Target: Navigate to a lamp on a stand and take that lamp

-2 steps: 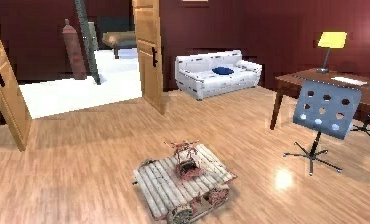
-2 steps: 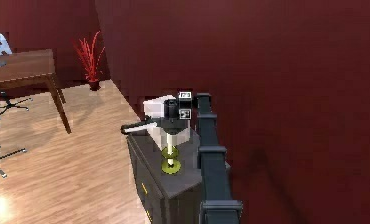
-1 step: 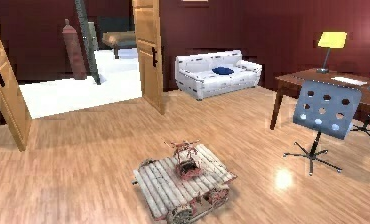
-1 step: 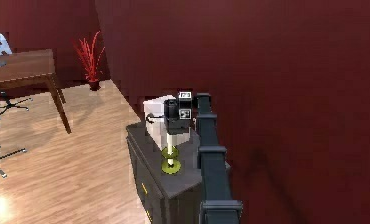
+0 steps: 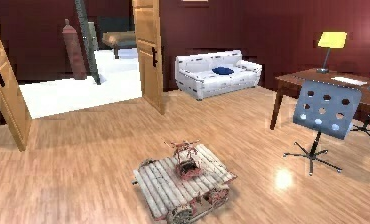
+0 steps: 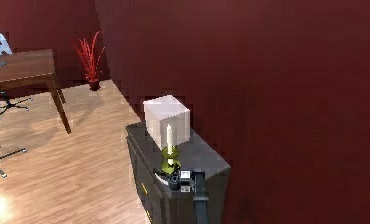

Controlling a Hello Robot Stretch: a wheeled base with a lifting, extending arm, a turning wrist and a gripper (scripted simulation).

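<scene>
Walls [image 6: 283, 80] of dark red backed a low dark stand [image 6: 205, 152] in the arm side view, and on its top stood the lamp [image 6: 166, 117] — a white box, with a pale candle in a yellow-green holder upright in front of it. The arm [image 6: 200, 205] rose from the bottom edge, and the pincer [image 6: 173, 172] lay at the candle's holder. Whether it touched the holder could not be told, nor whether it gripped anything, since the candle stood on the stand right at it. Farther along the wall, a red plant [image 6: 90, 58] stood in the corner, with a wooden counter [image 6: 28, 68] near it at the view's left. In the forward view, the same kind of wooden counter [image 5: 313, 80] carried a yellow-shaded lamp [image 5: 331, 42], and a grey-blue swivel chair [image 5: 325, 108] stood just in front of it. A white sofa [image 5: 218, 75] with a blue cushion [image 5: 223, 71] sat against the far wall, beside an open wooden door [image 5: 148, 45]. On the plank floor [image 5: 83, 150] in the foreground lay a low raft of lashed logs [image 5: 183, 180] — well apart from the chair.
</scene>
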